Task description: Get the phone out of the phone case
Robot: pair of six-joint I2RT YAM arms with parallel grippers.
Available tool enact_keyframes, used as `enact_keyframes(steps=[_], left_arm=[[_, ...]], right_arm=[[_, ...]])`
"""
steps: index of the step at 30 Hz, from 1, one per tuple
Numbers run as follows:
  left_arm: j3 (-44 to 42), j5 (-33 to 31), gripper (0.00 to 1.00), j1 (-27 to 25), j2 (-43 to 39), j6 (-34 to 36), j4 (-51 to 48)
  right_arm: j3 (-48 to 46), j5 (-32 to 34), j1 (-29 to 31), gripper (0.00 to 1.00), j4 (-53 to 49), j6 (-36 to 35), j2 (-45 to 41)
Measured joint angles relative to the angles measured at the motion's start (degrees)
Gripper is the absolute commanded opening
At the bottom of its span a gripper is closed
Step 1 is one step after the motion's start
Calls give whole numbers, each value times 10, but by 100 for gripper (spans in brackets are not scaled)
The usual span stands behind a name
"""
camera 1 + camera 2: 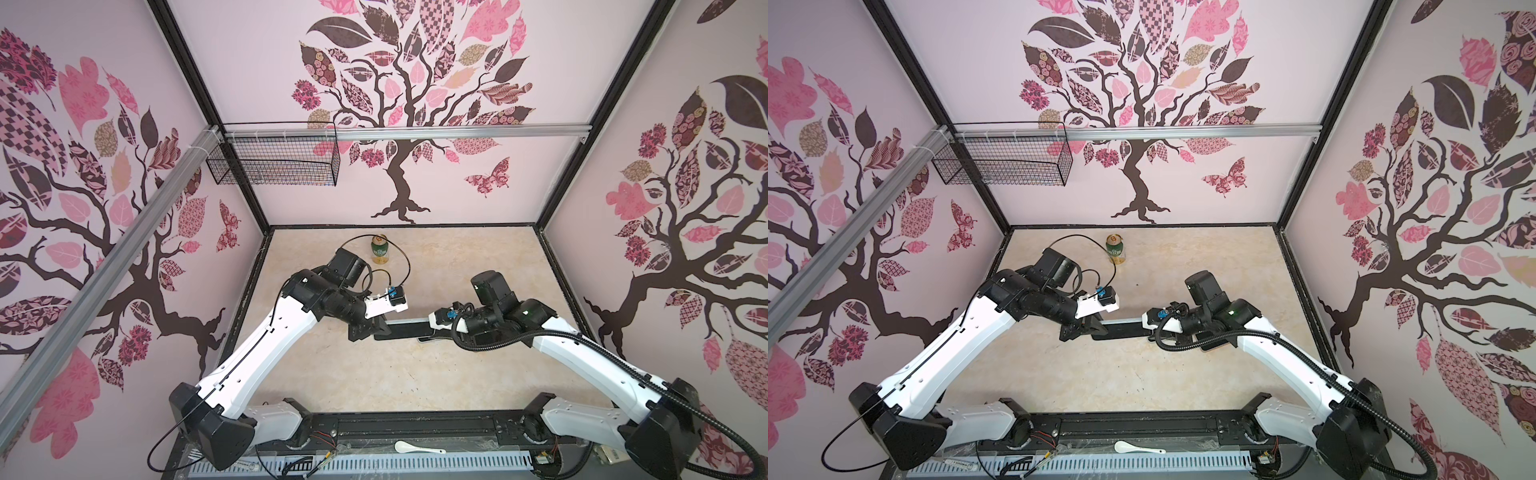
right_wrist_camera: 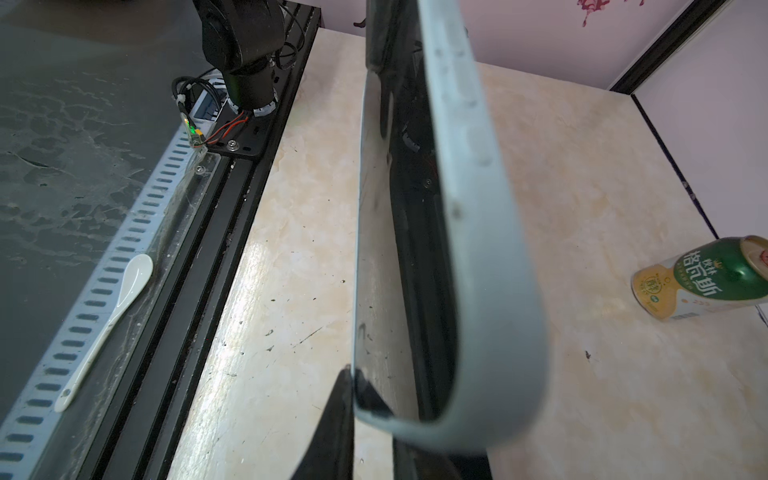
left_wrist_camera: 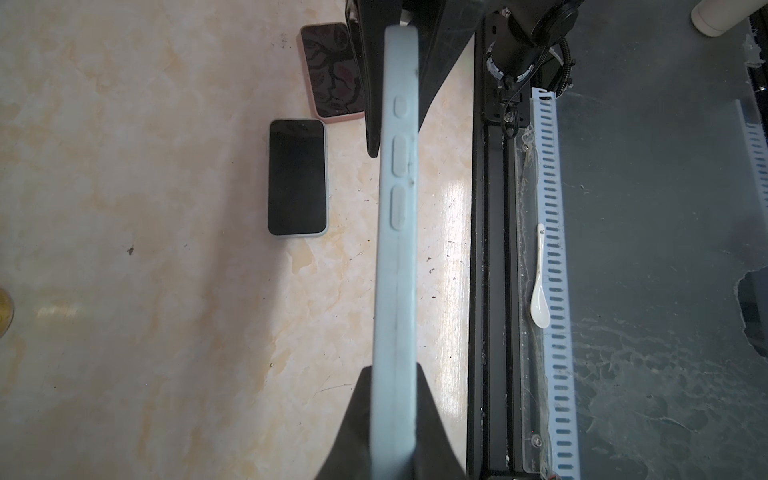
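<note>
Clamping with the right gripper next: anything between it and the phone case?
Nothing visible. The right gripper flanks one end of the phone case; the left gripper clamps the other end. Two other phones lie on the table.

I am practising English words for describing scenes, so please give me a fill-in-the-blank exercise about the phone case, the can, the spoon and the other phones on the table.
1. The left pincer is shut on a phone case of light ____ colour.
2. The can stands ____ at the back of the table.
3. On the table, ____ more phones lie flat: the pink-cased phone and the pale-cased phone.
4. The spoon is ____ in colour.

Missing words: blue; upright; two; white.
</note>
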Motion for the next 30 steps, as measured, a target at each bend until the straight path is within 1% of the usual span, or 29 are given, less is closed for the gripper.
enact_keyframes(steps=[7, 11, 17, 21, 26, 30], left_arm=[[7, -1, 0, 0, 2, 11, -9], [26, 1, 0, 0, 16, 21, -28], [79, 10, 0, 2, 67, 42, -86], [90, 23, 0, 2, 93, 51, -100], [106, 36, 0, 3, 106, 61, -118], [113, 58, 0, 10, 115, 73, -141]], right_arm=[[0, -4, 2, 5, 1, 1, 0], [0, -4, 5, 0, 0, 3, -2], [-23, 5, 14, 0, 18, 15, -20], [-42, 18, 15, 0, 21, 18, -38], [-59, 33, 18, 0, 36, 16, -63], [-69, 39, 22, 0, 49, 12, -80]])
